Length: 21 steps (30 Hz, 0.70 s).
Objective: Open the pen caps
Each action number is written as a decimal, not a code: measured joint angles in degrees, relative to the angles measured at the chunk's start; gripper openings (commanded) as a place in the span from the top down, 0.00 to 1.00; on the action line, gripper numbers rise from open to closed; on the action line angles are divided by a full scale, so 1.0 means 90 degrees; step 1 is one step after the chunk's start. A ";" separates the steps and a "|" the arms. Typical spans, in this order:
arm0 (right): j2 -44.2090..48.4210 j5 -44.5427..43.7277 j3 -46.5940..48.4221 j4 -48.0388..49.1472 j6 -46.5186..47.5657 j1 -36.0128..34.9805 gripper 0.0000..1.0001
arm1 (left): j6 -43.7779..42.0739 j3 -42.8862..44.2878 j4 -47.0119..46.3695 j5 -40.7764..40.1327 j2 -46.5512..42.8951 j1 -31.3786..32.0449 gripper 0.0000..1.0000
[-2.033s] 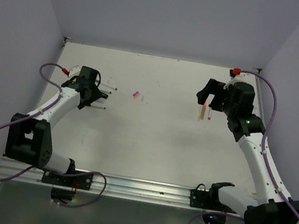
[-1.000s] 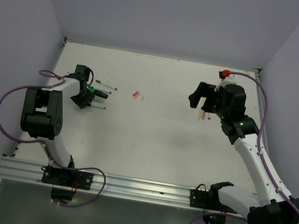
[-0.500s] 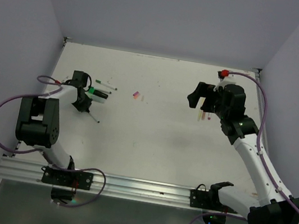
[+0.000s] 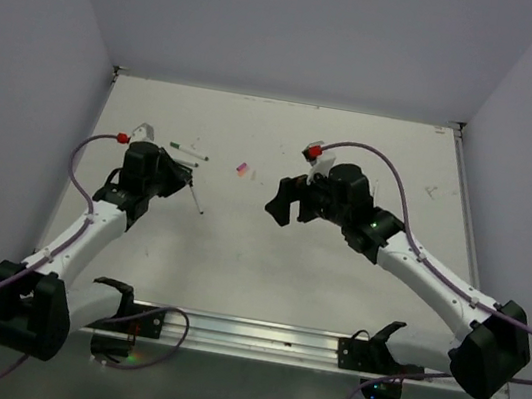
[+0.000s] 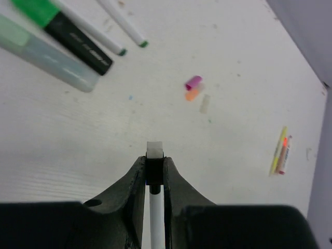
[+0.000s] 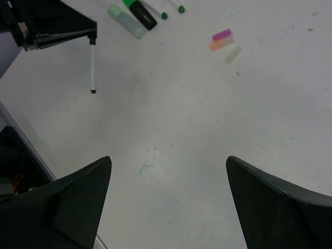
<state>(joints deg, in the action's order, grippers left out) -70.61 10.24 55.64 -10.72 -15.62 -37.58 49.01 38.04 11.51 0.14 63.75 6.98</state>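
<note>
My left gripper [image 4: 186, 178] is shut on the black capped end of a slim white pen [image 4: 196, 199], and holds it above the table; its jaws [image 5: 155, 167] pinch that end. In the right wrist view the pen [image 6: 93, 67] hangs from the left gripper [image 6: 91, 36]. My right gripper [image 4: 279, 208] is open and empty over the table's middle, its fingers [image 6: 78, 199] wide apart. A pink cap [image 5: 193, 81], an orange cap [image 5: 192, 95] and a clear cap [image 5: 205, 102] lie loose together; they also show in the right wrist view [image 6: 222, 35].
A pale green marker [image 5: 49, 54], a black marker with a green cap [image 5: 70, 35] and two white pens with dark green tips [image 5: 122, 23] lie at the far left. A yellow pen and a pink pen [image 5: 280, 151] lie side by side at the right.
My right arm has swung left from the yellow and pink pens to the table's middle. My left gripper has lifted the white pen and moved right with it.
</note>
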 measured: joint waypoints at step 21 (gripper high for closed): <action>-0.1632 -0.1746 -0.0219 0.2103 -0.0648 -0.1938 0.43 | 0.0444 -0.0712 -0.3099 0.0000 -0.0245 0.2557 1.00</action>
<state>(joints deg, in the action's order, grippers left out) -85.30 -5.48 53.67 8.21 -21.45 -55.02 53.01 31.64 -16.38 0.14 61.54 30.00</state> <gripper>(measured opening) 0.639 0.187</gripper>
